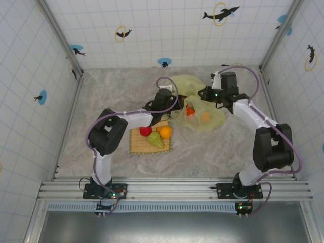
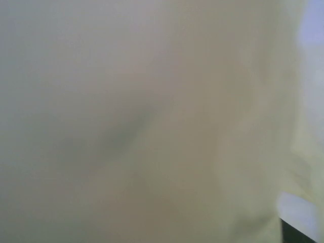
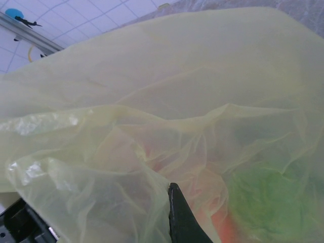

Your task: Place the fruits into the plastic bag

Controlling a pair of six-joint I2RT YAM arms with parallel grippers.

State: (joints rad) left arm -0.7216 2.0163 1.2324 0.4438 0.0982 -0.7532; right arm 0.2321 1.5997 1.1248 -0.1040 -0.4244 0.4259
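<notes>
Top external view: a large translucent yellow-green crinkly plastic bag (image 1: 198, 83) lies on the grey marbled counter (image 1: 111, 91), right of centre, between the two arms. Seen through its film are a red toy strawberry (image 1: 190, 110) and a small orange fruit (image 1: 205, 117). A tan woven mat (image 1: 135, 146) sits just left of the plastic bag. It carries a red apple (image 1: 146, 131), a round orange (image 1: 165, 132) and a green pear (image 1: 156, 141), clustered together. The right gripper (image 1: 203, 94) is at the bag's far edge, jaws together and pinching the film. In the right wrist view, folds gather at one dark finger (image 3: 178, 217). The left gripper (image 1: 176, 104) is at the bag's left side. Plastic blurs against its camera, so though its jaws look open, I cannot tell how wide their spacing is.
</notes>
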